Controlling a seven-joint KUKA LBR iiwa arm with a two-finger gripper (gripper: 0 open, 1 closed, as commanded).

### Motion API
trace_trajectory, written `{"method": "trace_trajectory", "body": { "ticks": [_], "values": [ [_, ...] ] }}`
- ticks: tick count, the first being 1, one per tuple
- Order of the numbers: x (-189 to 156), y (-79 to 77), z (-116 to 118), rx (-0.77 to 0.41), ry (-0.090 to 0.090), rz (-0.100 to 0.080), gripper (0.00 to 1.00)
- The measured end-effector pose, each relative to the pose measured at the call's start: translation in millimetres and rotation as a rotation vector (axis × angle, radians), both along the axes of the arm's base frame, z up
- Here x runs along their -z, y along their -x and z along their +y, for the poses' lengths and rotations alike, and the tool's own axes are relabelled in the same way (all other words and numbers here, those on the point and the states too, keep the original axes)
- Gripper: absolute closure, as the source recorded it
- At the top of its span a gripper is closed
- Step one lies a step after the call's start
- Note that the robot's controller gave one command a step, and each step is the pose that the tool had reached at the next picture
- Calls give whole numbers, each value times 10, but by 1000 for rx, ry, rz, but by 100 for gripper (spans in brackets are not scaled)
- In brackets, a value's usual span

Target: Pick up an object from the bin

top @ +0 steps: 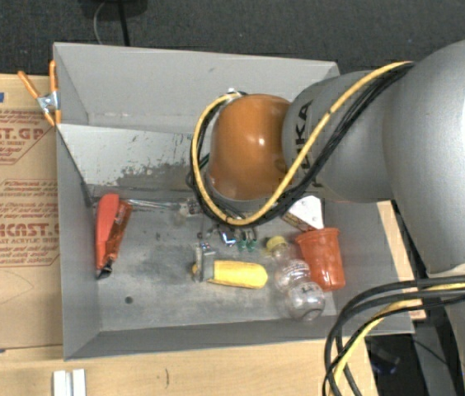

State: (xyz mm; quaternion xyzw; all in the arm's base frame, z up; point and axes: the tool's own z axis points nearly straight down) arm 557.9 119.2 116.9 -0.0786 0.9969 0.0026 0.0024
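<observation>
We see the grey bin [133, 81] with the arm [397, 130] reaching in from the right. A red-handled tool [109, 231] lies at the floor's left and a red cup [323, 258] at its right. A yellow oblong piece [238, 275] lies mid-floor, just beside the gripper [204, 262]; whether the gripper is apart or together we cannot tell.

I count in the bin [80, 304]: 1 red-handled tool | 1 yellow oblong piece [239, 275] | 1 red-orange cup [323, 258] | 1 clear plastic bottle [300, 292] | 1 white wedge [308, 214] | 1 small yellow knob [276, 243] | 1 small metal part [202, 264]
</observation>
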Motion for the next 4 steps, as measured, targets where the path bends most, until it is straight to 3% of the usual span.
{"method": "trace_trajectory", "body": {
  "ticks": [1,2,3,4],
  "values": [
    [-44,-6,-230,48,1,-1,0],
    [-109,94,-403,148,-1,1,0],
    [20,125,-666,-29,0,-4,0],
    [475,455,-1059,-83,-2,0,100]
  ]
}}
